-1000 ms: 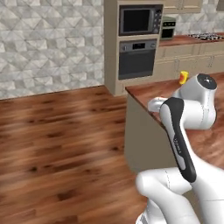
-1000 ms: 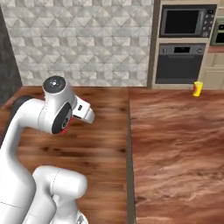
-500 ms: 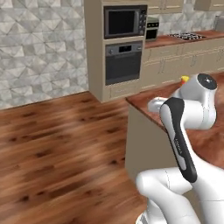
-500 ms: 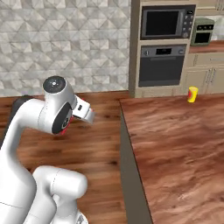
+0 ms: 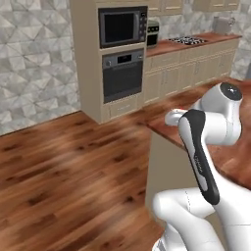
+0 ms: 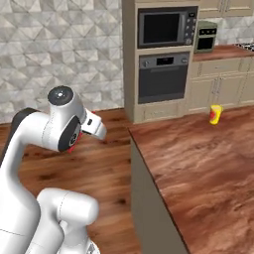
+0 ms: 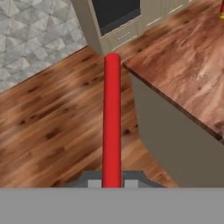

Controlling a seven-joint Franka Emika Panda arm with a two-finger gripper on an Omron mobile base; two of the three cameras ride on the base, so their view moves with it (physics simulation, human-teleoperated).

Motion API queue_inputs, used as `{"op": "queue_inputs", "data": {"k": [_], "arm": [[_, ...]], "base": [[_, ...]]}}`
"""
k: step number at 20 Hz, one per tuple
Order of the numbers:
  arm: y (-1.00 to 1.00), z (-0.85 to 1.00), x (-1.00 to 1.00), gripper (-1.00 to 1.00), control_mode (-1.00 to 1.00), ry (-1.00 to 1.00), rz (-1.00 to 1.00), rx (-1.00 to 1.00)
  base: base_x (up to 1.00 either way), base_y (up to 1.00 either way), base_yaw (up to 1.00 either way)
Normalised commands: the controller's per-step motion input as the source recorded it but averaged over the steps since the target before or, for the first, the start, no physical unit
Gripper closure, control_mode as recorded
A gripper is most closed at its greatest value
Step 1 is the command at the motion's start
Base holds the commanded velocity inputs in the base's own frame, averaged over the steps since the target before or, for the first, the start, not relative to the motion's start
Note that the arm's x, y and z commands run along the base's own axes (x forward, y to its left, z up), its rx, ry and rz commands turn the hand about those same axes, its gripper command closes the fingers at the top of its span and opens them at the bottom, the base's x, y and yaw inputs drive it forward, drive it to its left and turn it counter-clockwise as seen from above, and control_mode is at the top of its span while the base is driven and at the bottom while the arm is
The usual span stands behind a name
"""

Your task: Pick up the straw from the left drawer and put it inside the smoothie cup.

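Straw (image 7: 112,118) is gripped in the closed pincer (image 7: 112,183); it could be knocked on the tabletop (image 6: 198,168) edge before the cup (image 6: 215,114) is reached

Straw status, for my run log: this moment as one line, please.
straw: held in shut tool | smoothie cup: on island counter, far | phase: carrying
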Motion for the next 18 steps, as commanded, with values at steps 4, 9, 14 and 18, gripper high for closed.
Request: {"op": "queue_inputs", "data": {"k": [4, 9, 14, 18], "arm": [[0.00, 0.00, 0.00, 1.00, 1.00, 0.00, 0.00, 0.00], [0.00, 0.00, 0.00, 1.00, 1.00, 0.00, 0.00, 0.00], [0.00, 0.00, 0.00, 1.00, 1.00, 0.00, 0.00, 0.00], [0.00, 0.00, 0.00, 1.00, 1.00, 0.00, 0.00, 0.00]], "base": [[0.54, 0.56, -0.38], [0.44, 0.75, -0.39], [0.33, 0.81, -0.41], [0.24, 0.80, -0.45]]}}
